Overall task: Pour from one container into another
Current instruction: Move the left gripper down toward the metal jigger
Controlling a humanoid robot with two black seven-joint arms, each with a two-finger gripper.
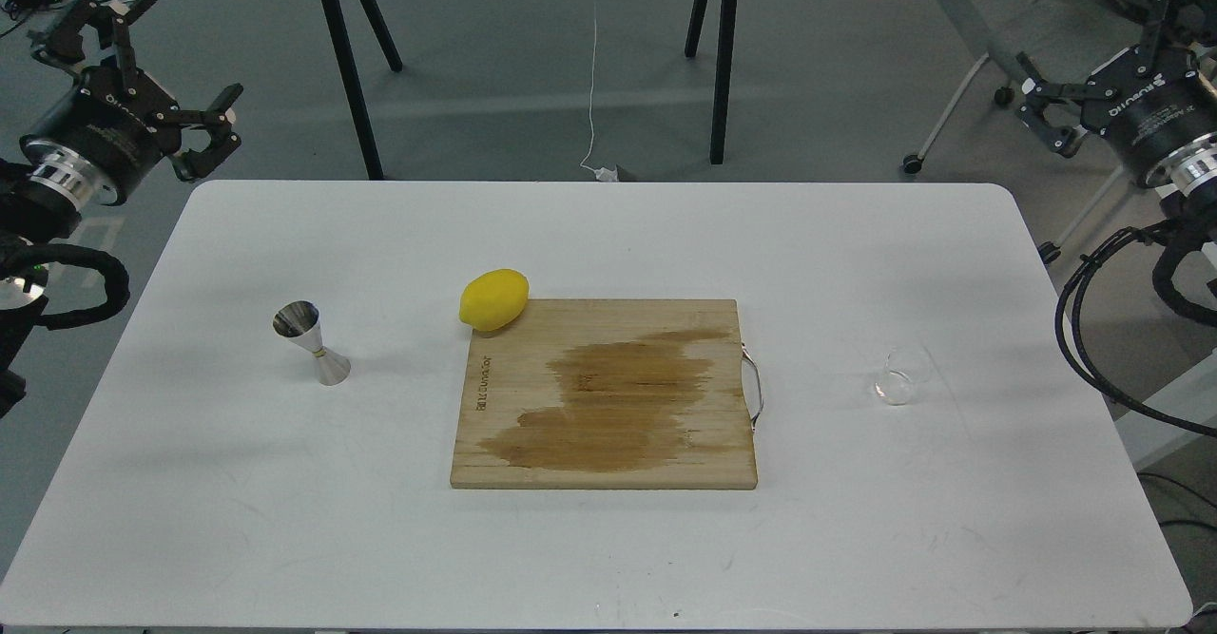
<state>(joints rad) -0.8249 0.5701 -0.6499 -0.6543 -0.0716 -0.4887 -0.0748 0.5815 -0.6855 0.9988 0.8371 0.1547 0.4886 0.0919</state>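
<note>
The clear glass cup stands on the right part of the white table; it is see-through and hard to make out. The steel jigger stands upright on the left part, with a gold-toned band at its narrow waist. My left gripper hangs open beyond the table's far left corner, well away from the jigger. My right gripper hangs open off the far right corner, far above and behind the cup. Neither holds anything.
A wooden cutting board with a dark wet stain and a metal handle lies in the middle, between cup and jigger. A yellow lemon rests at its far left corner. Black table legs and cables stand on the floor behind.
</note>
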